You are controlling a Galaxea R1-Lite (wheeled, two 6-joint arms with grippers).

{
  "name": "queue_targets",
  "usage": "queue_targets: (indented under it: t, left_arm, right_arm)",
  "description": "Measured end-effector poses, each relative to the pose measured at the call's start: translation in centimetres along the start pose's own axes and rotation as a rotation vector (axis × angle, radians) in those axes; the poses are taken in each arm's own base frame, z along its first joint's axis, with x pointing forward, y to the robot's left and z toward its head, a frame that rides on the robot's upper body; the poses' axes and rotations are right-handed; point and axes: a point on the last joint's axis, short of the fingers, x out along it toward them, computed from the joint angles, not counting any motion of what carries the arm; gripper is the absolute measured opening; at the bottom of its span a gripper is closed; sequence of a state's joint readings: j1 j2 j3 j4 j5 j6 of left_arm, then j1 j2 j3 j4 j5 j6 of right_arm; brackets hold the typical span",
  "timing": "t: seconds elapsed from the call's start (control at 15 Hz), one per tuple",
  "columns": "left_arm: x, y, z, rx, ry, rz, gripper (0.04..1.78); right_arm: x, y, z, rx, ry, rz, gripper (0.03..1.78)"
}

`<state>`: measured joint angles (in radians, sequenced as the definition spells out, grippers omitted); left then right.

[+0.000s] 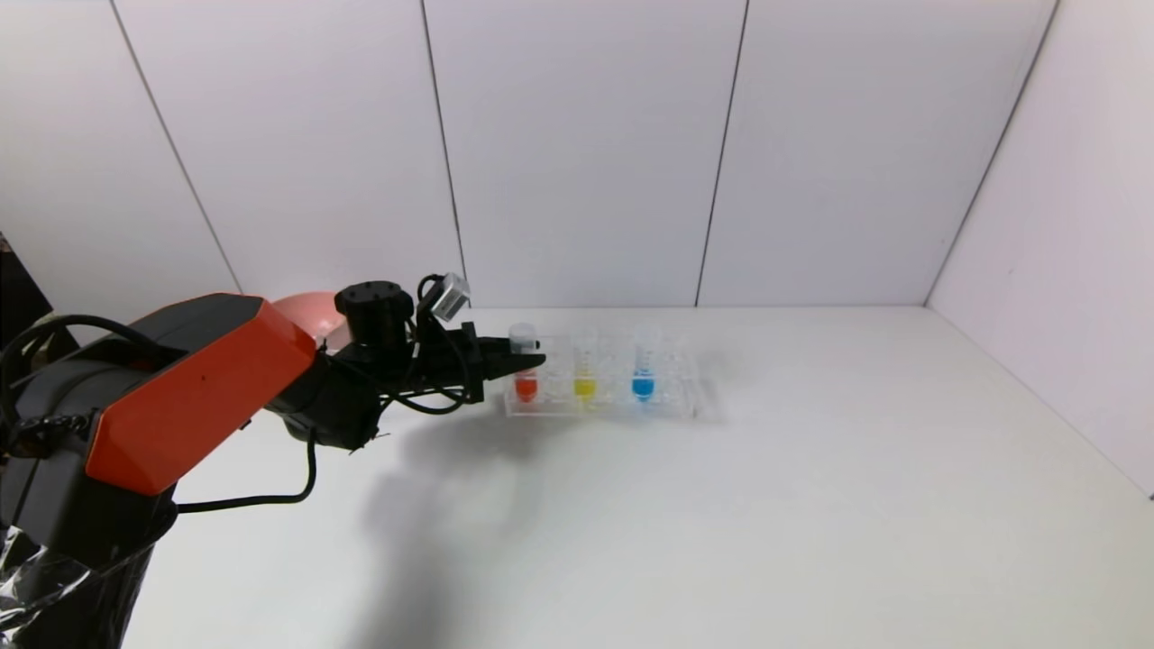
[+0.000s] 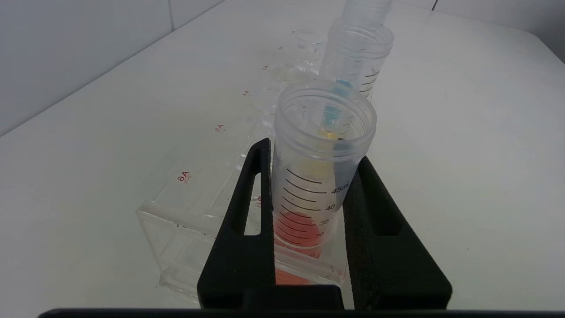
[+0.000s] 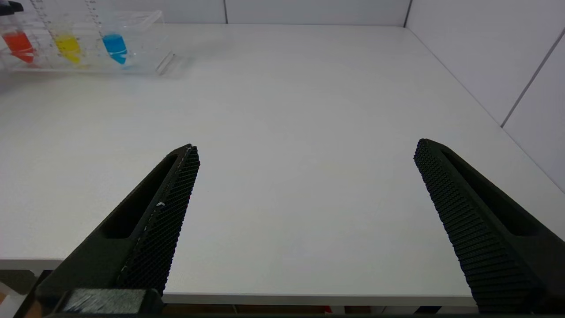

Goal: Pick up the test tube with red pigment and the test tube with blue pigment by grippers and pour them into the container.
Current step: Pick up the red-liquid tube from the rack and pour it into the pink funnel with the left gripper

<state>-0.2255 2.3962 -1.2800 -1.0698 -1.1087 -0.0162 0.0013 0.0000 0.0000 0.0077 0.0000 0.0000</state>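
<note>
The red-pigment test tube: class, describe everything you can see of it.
The test tube with red pigment is a clear plastic tube with a wide threaded open mouth, printed black graduation marks and red-orange liquid at its bottom. It stands upright in the end slot of the clear tube rack, beside the yellow tube. The left gripper is shut on its upper part, one black finger each side.

I see the tube rack (image 1: 613, 401) standing on the counter (image 1: 721, 523) toward its far edge. In it, left to right, stand the test tube with red pigment (image 1: 525, 365), a middle tube (image 1: 585, 368), then the test tube with blue pigment (image 1: 643, 365). A bowl (image 1: 311, 311) sits behind my left arm, left of the rack.
</note>
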Motion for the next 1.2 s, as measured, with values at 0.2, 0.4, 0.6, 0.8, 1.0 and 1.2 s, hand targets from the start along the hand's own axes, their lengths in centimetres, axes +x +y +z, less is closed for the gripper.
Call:
queue_targets:
  t: [0.2,0.4,0.6,0.8,1.0,1.2]
  left_arm:
    - [-0.1,-0.1,0.2,0.004,-0.002,0.001,0.46]
    - [-0.2,-0.2,0.8,0.013,-0.007,0.003,0.46]
    - [-0.4,-0.3,1.2,0.021,-0.012,0.004,0.46]
    - [-0.5,-0.5,1.8,0.028,-0.016,0.008,0.46]
    - [-1.0,-0.7,2.4,0.034,-0.02,0.019,0.46]
    - [-1.7,-0.9,3.7,0.044,-0.027,0.03,0.46]
  right_arm:
    - [0.0,0.0,0.0,0.0,0.0,0.0,1.77]
    - [0.0,0.0,0.0,0.0,0.0,0.0,1.77]
    - [0.0,0.0,0.0,0.0,0.0,0.0,1.77]
    - [0.0,0.0,0.0,0.0,0.0,0.0,1.77]
    - [0.0,0.0,0.0,0.0,0.0,0.0,1.77]
    - [0.0,0.0,0.0,0.0,0.0,0.0,1.77]
